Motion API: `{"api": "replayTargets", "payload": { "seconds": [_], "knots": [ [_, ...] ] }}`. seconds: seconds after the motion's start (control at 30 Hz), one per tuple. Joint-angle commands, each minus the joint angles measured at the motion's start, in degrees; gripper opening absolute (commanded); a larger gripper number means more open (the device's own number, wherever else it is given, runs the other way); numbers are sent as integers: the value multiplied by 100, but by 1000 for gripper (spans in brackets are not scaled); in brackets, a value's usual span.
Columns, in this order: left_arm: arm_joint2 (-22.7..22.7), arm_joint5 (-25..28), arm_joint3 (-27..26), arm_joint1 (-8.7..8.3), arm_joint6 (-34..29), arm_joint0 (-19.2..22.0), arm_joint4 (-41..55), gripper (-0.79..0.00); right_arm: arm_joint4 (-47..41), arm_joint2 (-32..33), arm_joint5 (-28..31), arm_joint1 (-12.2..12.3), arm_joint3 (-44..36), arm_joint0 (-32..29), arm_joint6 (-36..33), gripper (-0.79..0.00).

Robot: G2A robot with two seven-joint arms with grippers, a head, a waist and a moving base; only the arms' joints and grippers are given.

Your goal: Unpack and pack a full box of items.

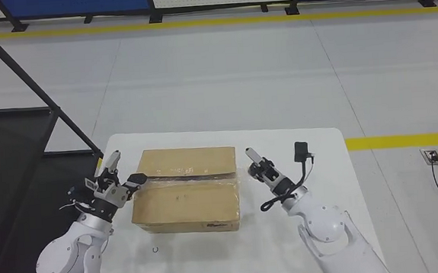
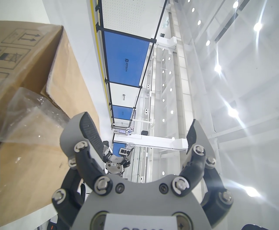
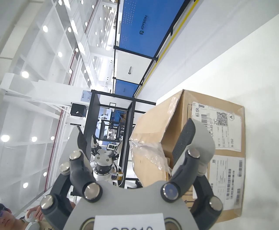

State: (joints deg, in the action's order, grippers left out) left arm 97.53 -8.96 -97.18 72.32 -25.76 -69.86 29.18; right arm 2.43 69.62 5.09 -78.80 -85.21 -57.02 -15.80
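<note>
A brown cardboard box [image 1: 186,188] sits in the middle of the white table [image 1: 212,263], its top flaps folded down. Crumpled clear tape [image 2: 32,113] hangs loose at the seam on both ends, and the tape [image 3: 150,152] shows again from the other side. My left gripper [image 1: 124,171] is just off the box's left end at top-edge height, open and empty [image 2: 139,130]. My right gripper [image 1: 255,162] is beside the box's right end, also open and empty [image 3: 135,139]. The box face [image 3: 218,135] next to the right gripper carries shipping labels.
A small black device [image 1: 302,150] with a cable is mounted on the right arm near the wrist. A tiny ring [image 1: 157,251] lies in front of the box. A black metal frame [image 1: 24,81] stands off the table's left side.
</note>
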Motion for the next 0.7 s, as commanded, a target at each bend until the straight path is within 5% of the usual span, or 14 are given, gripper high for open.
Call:
{"api": "replayTargets", "payload": {
  "seconds": [0.0,0.37,0.67],
  "knots": [
    [27,-11,1,-8,15,5,50,0,208,7,-63,0,-68,-5,205,0],
    [542,215,-169,-56,58,-334,547,0,387,-368,1739,-33,-454,183,-109,0],
    [801,367,-285,-97,-115,-772,665,0,-1057,-1056,1119,-226,1317,1465,-1837,0]
  ]
}}
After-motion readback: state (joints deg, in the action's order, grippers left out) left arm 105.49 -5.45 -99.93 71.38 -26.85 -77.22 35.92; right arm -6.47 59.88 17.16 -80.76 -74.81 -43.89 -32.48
